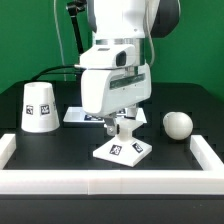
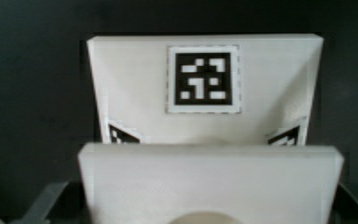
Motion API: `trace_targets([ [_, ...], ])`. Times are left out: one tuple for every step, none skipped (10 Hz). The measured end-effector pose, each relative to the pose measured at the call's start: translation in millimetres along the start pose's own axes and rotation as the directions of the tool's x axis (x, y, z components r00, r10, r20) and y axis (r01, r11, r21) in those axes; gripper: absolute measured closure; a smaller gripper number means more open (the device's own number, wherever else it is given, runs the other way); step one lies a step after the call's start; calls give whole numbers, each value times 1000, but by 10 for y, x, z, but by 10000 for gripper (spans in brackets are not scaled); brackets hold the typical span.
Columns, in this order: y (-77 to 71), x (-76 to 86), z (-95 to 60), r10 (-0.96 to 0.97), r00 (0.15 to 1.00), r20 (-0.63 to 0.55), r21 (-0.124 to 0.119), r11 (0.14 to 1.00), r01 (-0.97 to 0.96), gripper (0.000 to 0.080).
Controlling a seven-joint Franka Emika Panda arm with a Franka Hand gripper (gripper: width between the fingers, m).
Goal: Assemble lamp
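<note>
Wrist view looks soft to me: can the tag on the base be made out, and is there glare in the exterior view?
Wrist view: blurred throughout, yet the tag on the base shows its black blocks. Exterior view: even light, no glare, the bulb softly shaded below.

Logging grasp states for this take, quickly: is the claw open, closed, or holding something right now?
Claw: lowered onto the lamp base; clamped and holding it.

black table (image 1: 60,150), white rail (image 1: 110,181), green backdrop (image 1: 30,40)
</note>
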State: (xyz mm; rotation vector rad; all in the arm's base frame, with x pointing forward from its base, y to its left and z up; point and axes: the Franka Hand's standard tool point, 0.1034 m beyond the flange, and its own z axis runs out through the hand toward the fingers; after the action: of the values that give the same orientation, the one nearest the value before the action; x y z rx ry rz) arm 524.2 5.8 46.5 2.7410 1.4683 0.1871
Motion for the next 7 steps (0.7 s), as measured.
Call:
trace_targets([
  [-3,5,0,78,997,-1,1,997,-78,265],
  [-2,10,-1,149,989,-3,1,989,-149,265],
  [-19,38,1,272,962,-12,-2,962,-272,265],
  [-71,124,8,418,908,-36,-8,908,-418,264],
  [-88,228,11,503,863,-51,-11,863,-505,264],
  [-87,328,13,574,817,-58,-8,818,-575,264],
  [-94,424,11,664,745,-62,2,746,-665,264],
])
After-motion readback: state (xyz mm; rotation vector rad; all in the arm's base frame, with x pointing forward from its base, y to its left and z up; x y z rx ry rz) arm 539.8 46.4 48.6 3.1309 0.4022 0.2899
